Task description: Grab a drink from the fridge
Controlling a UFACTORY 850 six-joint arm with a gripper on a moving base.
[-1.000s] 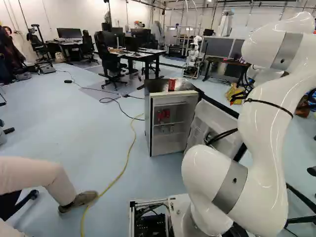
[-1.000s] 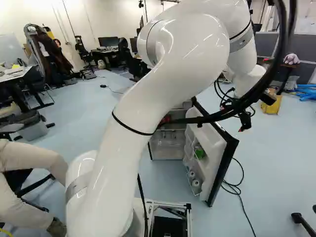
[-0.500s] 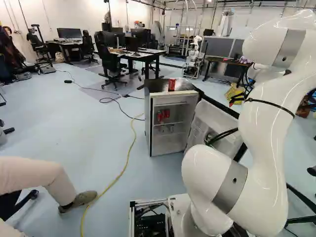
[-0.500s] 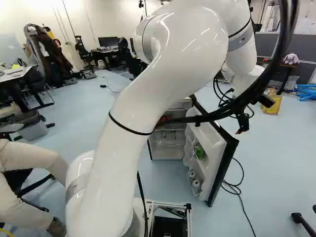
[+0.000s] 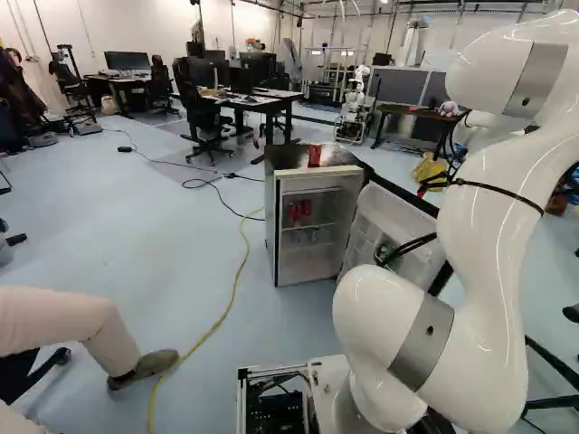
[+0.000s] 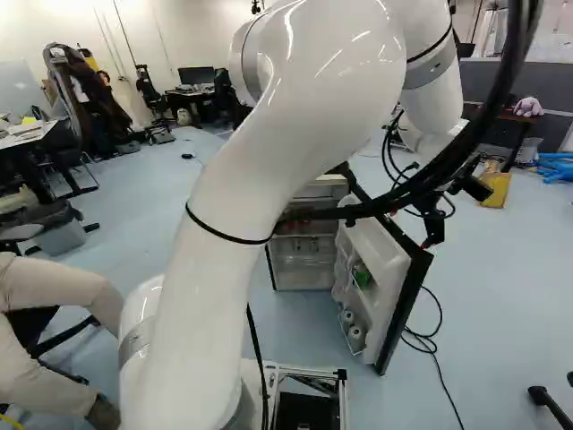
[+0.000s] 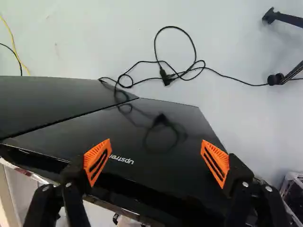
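The fridge (image 5: 317, 172) stands with its door (image 6: 394, 296) swung wide. On its top is a red can (image 5: 315, 155); red cans (image 5: 299, 212) stand on an inside shelf. Door shelves carry a green item (image 6: 361, 275) and pale cans (image 6: 355, 334). My gripper (image 6: 430, 240) is by the door's upper edge in the right base view. Seen from the wrist, the gripper (image 7: 155, 163) is open, orange pads far apart, with the door's black outer face (image 7: 156, 137) beyond and between them. Nothing is held; whether a finger touches the door, I cannot tell.
A black cable (image 6: 439, 349) lies on the floor beside the door, a yellow one (image 5: 237, 280) left of the fridge. A person's leg (image 5: 72, 325) extends near the base's left side. Another robot (image 5: 354, 104) stands farther back, near desks (image 5: 262, 101).
My arm has swung slightly, carrying the gripper leftward and a little lower in the right base view, closer to the door's upper edge. Base, fridge and cans have stayed put.
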